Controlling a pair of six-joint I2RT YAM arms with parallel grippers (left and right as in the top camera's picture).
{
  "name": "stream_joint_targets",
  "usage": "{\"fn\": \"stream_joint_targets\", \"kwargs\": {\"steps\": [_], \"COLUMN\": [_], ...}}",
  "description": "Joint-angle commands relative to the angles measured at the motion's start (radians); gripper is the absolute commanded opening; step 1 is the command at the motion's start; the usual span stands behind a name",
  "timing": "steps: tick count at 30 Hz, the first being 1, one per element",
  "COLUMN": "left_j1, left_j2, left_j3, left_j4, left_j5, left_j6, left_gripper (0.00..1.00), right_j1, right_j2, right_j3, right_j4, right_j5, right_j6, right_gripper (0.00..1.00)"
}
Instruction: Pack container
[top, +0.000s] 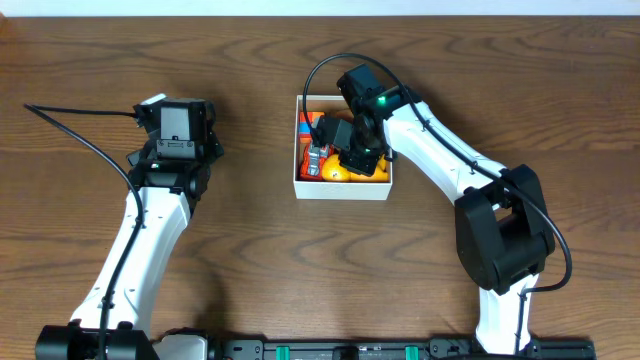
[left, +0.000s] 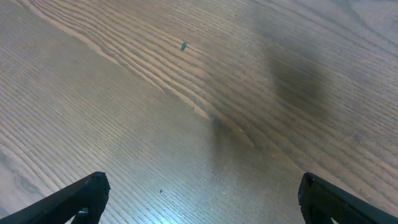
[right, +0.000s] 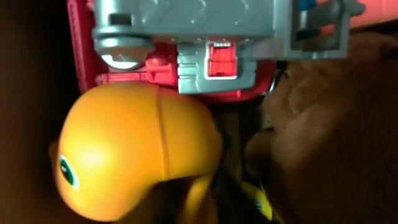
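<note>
Container sits upper centre of the overhead frame on the wood-grain table. It is square with no long axis, edges parallel to the frame, open side up, with low white walls. Right gripper is down inside it; can't tell its finger gap. Beneath it are a glossy rounded orange toy and a blocky red-and-grey plastic toy, touching. Left gripper is at frame left, fingers spread wide over bare wood.
</note>
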Motion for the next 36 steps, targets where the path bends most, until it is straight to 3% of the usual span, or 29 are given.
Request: {"fn": "stream_joint_targets", "kwargs": {"steps": [1,6,22,29,30,31,34,36], "left_j1": [0.002,0.002,0.002,0.002,0.002,0.002,0.002,0.002], "left_j2": [0.008,0.008,0.008,0.008,0.008,0.008,0.008,0.008], "left_j3": [0.008,0.008,0.008,0.008,0.008,0.008,0.008,0.008], "left_j4": [-0.002,-0.002,-0.002,-0.002,-0.002,-0.002,-0.003,-0.002], "left_j5": [-0.024,-0.024,-0.024,-0.024,-0.024,-0.024,-0.024,-0.024], "left_j6": [-0.012,-0.012,-0.012,-0.012,-0.012,-0.012,-0.012,-0.012], "left_gripper": [0.98,0.98,0.98,0.98,0.98,0.98,0.98,0.98], "right_j1": [0.014,0.019,0.019,-0.019,-0.035,-0.051,-0.12,-0.175], "right_j2": [0.028,-0.015,-0.083,-0.158,-0.171,-0.184,-0.224,-0.245], "right_j3": [0.008,0.046,0.087,0.087,0.087,0.087,0.087,0.087], "right_j4": [-0.036,-0.048,-0.007,0.119,0.135,0.146,0.166,0.178], "right_j5": [0.037,0.012,0.013,0.121,0.142,0.156,0.17,0.169], "right_j6": [-0.003,0.029,0.131,0.389,0.444,0.489,0.581,0.599], "right_gripper": [0.32,0.46,0.48,0.54,0.56,0.64,0.99,0.99]}}
